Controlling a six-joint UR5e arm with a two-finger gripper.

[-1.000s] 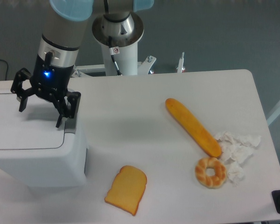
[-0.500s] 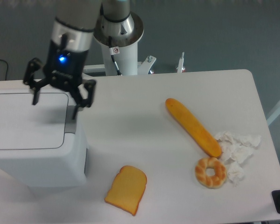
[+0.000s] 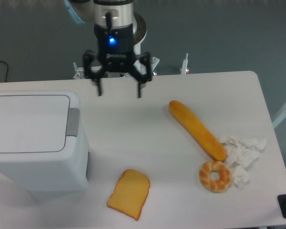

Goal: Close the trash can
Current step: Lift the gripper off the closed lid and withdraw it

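The white trash can (image 3: 35,143) stands at the left of the table, its flat lid (image 3: 28,123) lying down flush on top and the grey latch tab (image 3: 73,122) at the lid's right edge. My gripper (image 3: 118,91) hangs open above the table's back edge, to the right of the can and apart from it, with nothing between its two dark fingers (image 3: 139,89).
A long baguette (image 3: 196,129) lies diagonally right of centre. A round bagel (image 3: 215,175) sits below its lower end, next to crumpled white paper (image 3: 242,152). A bread slice (image 3: 129,193) lies near the front edge. The arm's base (image 3: 121,33) stands behind the table.
The gripper has lifted off the can's lid and swung right and back, away from the can. The lid stays down.
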